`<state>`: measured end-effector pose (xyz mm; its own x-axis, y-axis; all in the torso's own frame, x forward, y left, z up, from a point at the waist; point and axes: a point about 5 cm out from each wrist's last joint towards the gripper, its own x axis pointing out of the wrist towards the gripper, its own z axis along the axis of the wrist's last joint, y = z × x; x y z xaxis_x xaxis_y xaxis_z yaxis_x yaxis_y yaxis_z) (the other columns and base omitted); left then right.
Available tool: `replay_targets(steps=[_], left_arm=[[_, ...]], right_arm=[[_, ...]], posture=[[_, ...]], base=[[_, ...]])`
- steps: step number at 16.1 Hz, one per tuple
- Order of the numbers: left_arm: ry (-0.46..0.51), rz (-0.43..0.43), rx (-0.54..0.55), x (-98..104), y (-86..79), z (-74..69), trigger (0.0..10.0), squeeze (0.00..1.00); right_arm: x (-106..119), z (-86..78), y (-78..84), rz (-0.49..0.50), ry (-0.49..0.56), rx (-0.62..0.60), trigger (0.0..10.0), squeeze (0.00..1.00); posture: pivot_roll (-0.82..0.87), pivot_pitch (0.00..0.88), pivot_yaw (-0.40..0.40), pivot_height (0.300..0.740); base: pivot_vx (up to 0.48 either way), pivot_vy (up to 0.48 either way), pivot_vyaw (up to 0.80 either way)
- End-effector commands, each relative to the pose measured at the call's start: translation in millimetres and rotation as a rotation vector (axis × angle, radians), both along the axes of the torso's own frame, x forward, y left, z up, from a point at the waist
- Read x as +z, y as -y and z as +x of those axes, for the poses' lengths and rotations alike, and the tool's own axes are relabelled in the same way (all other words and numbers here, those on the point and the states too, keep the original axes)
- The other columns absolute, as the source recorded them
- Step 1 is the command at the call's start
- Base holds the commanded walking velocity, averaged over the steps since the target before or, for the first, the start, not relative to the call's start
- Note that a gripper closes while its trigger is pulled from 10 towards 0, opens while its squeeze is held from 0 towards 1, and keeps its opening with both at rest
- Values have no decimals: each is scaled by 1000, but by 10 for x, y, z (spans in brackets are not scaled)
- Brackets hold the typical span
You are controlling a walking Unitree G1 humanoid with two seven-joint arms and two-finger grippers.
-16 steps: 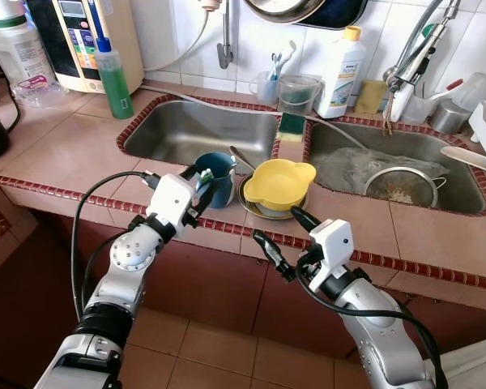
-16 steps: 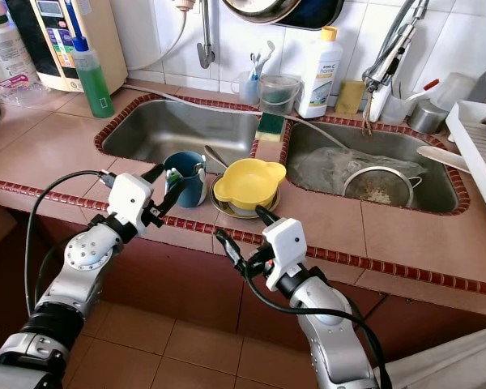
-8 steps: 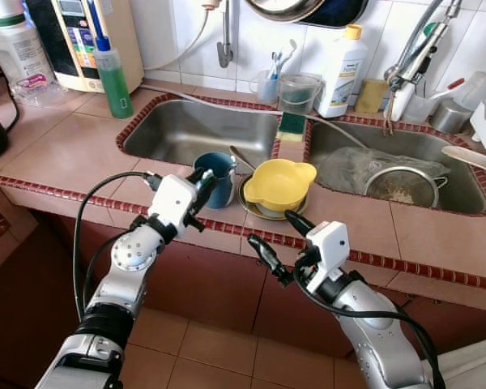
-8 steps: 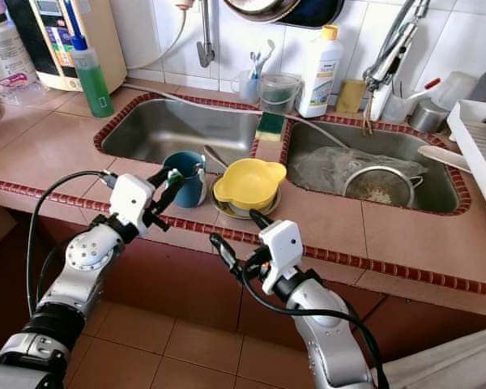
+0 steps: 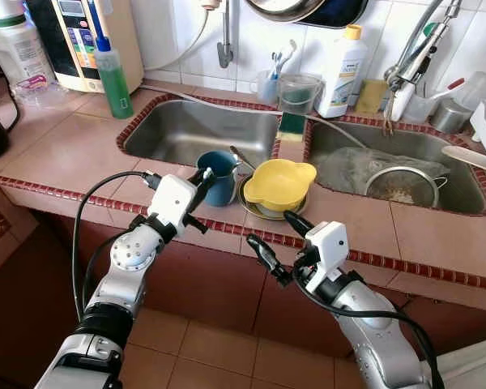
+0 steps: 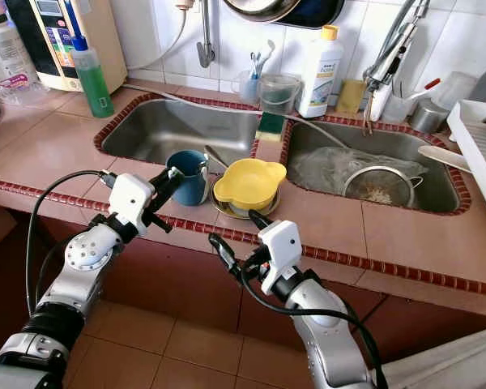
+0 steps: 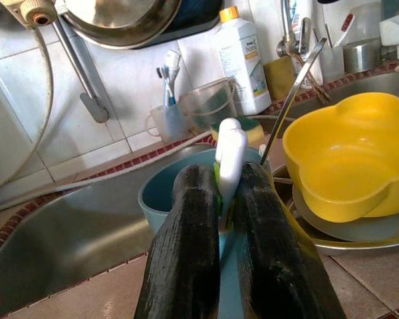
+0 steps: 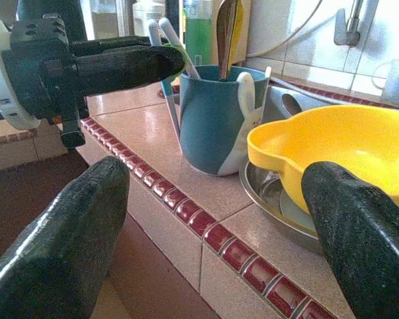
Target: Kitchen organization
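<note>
From the head camera, my left gripper (image 5: pixel 201 180) sits at the near rim of the blue mug (image 5: pixel 219 177), which stands on the tiled counter ledge (image 5: pixel 81 154) in front of the left sink basin (image 5: pixel 194 130), just beside the yellow bowl (image 5: pixel 279 183) on its metal plate (image 5: pixel 266 212). My right gripper (image 5: pixel 274 244) hangs off the counter edge below the bowl, fingers spread wide and holding nothing.

In the left wrist view, the two black fingers (image 7: pixel 186 246) are nearly together, pinching a thin white and green handle (image 7: pixel 230 156) that stands in the mug. A metal utensil (image 7: pixel 294 93) leans in the mug beside it. I judge this a lift-out step, so I would pull straight up along the handle, slowly, so the mug does not tip or drag toward the bowl.

The right wrist view shows the mug upright with several utensils (image 8: pixel 225 33) in it, touching neither the plate nor the bowl. I would keep the right arm clear.
</note>
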<state>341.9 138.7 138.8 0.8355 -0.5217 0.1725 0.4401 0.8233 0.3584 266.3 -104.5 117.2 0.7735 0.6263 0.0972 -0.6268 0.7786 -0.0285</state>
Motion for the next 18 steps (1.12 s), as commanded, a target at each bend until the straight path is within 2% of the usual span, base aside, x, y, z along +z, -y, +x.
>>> replay_targets(steps=[1, 6, 9, 10, 11, 12, 15, 18], left_arm=[[-3, 14, -11, 5, 1, 5, 0, 0], [2, 25, -11, 35, -32, 21, 0, 0], [15, 24, -14, 145, -81, 70, 0, 0], [1, 22, -47, 186, -92, 78, 2392, 0], [-5, 24, -63, 198, -92, 77, 2392, 0], [-14, 34, -88, 251, -103, 94, 10000, 0], [-12, 85, -144, 460, -166, 147, 10000, 0], [-24, 69, -189, 668, -242, 183, 10000, 0]], right_arm=[[35, -2, -24, -6, 15, 14, 10000, 0], [32, 1, -25, -9, 15, 15, 10000, 0], [36, 3, -35, -10, 15, 18, 10000, 0], [36, 0, -31, -11, 15, 17, 10000, 0], [35, -1, -29, -11, 14, 17, 10000, 0], [34, 3, -21, -12, 13, 16, 10000, 0], [40, 21, -18, -13, 13, 14, 10000, 0], [46, 36, -30, -12, 13, 13, 10000, 0]], posture=[[-163, 3, 22, 740], [-161, 5, 22, 740], [-163, 7, 20, 740], [-163, 9, 20, 740], [-162, 9, 19, 740], [-161, 12, 16, 740], [-156, 17, 13, 740], [-156, 23, 15, 740]], base=[[0, 0, 0], [0, 0, 0], [0, 0, 0], [0, 0, 0], [0, 0, 0], [0, 0, 0], [0, 0, 0], [0, 0, 0]])
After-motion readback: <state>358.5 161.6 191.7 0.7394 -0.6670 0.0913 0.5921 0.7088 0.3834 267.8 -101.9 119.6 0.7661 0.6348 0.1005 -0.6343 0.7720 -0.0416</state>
